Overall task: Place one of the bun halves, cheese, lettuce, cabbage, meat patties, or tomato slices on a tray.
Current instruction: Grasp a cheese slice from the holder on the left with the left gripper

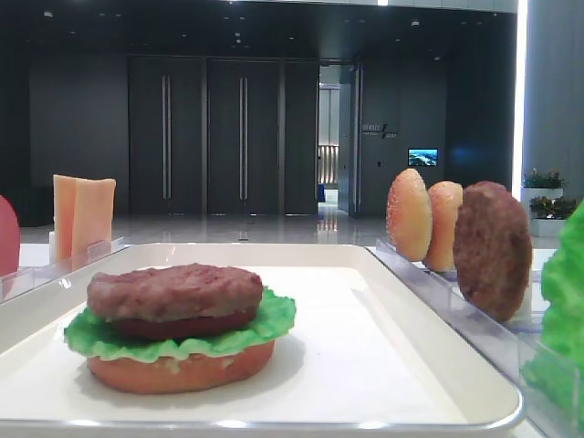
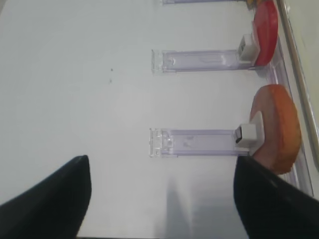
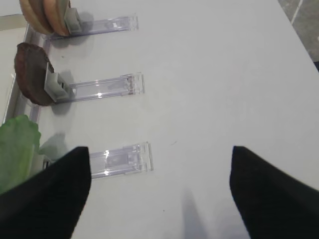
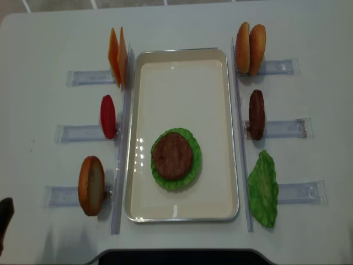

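On the white tray lies a stack: a bun half, lettuce and a meat patty on top. Left of the tray stand cheese slices, a tomato slice and a bun half. To its right stand two bun halves, a patty and a lettuce leaf. Cabbage is out of view. My left gripper hangs open over bare table beside the left bun half. My right gripper is open and empty beside the lettuce leaf.
Clear plastic holder rails run outward from each standing item on both sides of the tray, and long rails line its edges. The white table's top is well below the grippers. A dark base sits at the bottom middle.
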Controlling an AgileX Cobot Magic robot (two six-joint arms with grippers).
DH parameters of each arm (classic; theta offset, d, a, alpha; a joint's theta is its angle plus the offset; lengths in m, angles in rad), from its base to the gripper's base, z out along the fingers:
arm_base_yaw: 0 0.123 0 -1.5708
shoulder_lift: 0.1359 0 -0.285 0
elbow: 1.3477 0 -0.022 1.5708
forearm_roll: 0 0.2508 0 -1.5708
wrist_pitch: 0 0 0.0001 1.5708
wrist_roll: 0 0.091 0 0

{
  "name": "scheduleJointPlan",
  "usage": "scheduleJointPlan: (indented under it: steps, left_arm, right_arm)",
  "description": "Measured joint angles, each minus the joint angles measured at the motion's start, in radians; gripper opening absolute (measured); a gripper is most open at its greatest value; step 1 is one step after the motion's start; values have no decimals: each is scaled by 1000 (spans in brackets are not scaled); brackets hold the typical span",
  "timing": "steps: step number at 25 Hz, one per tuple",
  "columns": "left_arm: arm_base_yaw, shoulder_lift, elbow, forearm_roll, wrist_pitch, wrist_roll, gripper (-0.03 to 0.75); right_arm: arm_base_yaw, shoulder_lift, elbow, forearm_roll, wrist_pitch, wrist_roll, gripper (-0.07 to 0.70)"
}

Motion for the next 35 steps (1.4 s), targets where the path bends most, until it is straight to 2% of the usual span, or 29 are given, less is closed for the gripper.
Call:
scheduleJointPlan:
  steps: [4, 12, 28, 35]
  left_arm:
    - [0, 221, -107, -19, 15, 0, 692]
    - [0, 688, -397, -77, 94, 21, 692]
    - [0, 1370, -1032, -91, 116, 56, 692]
    - [0, 1563, -1185, -116, 118, 46, 693]
  right_arm:
    - [0, 0, 0, 0, 0, 0, 546]
    - [0, 0, 0, 0, 0, 0, 546]
    - [0, 0, 0, 0, 1, 0, 546]
    - [0, 0, 0, 0, 1, 0, 546]
